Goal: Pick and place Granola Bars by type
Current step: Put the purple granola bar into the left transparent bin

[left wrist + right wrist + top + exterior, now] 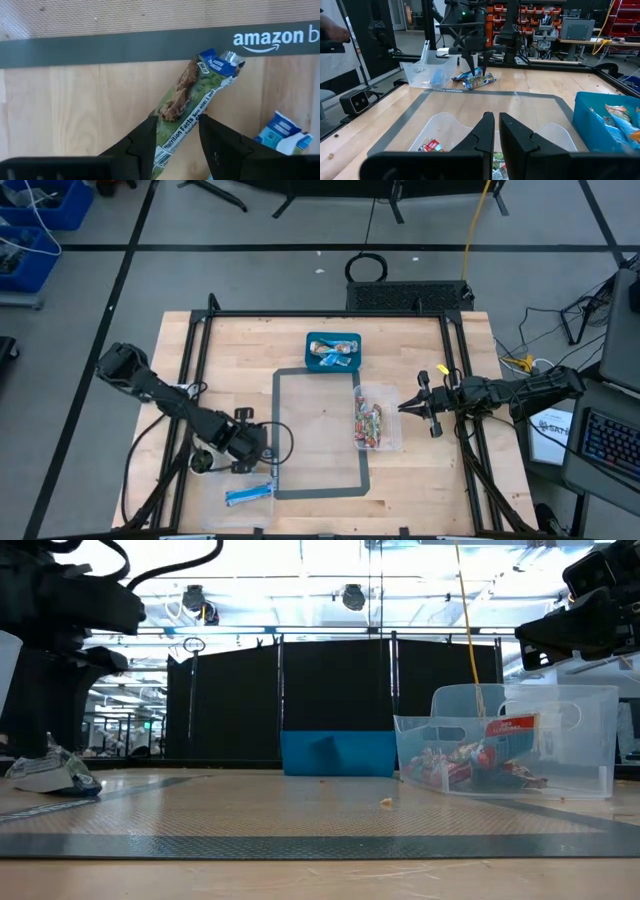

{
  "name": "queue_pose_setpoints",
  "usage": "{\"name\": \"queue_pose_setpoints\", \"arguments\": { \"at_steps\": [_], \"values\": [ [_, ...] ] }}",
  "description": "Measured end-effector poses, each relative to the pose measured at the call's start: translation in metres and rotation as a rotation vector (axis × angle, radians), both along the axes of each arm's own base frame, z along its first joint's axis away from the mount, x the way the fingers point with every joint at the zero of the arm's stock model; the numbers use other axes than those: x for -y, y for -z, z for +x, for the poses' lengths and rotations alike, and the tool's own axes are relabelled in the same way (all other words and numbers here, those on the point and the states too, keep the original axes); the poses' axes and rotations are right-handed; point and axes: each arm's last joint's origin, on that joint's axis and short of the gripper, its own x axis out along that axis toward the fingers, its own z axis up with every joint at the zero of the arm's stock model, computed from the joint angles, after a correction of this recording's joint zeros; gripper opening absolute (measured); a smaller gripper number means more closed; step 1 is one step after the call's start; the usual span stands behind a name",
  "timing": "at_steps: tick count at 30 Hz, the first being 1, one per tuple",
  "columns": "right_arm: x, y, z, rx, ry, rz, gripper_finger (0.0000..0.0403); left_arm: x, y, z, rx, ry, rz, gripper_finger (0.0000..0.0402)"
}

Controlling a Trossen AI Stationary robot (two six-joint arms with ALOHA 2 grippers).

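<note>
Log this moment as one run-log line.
left pincer: part open, around green bar by tape edge | right pincer: shut, empty, over clear bin | blue bin: holds bars

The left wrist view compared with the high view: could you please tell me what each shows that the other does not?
Only the left wrist view shows the green-and-blue wrapped granola bar lying between the left hand's two dark fingers, its printed label readable.

Only the high view shows the blue plastic bin of blue-wrapped bars, the clear plastic container of red-wrapped bars, and the right hand beside that container.

Both show the wooden table, the dark tape border and a blue-and-white wrapped bar.
</note>
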Motion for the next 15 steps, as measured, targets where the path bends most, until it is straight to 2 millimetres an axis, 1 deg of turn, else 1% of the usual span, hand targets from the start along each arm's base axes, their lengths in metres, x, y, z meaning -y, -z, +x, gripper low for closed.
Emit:
{"name": "queue_pose_setpoints", "arguments": {
  "at_steps": [6,11,15],
  "values": [
    [0.0,0.0,0.0,0.0,0.0,0.0,0.002,-0.0051,0.0001,0.0029,-0.015,-0.011,-0.023,0.0152],
    [0.0,0.0,0.0,0.0,0.0,0.0,0.002,-0.0039,0.0001,0.0025,-0.038,0.01,-0.063,0.0152],
    [0.0,0.0001,0.0,0.0,0.0,0.0,0.002,-0.0039,0.0001,0.0025,-0.038,0.01,-0.064,0.0152]
  ]
}}
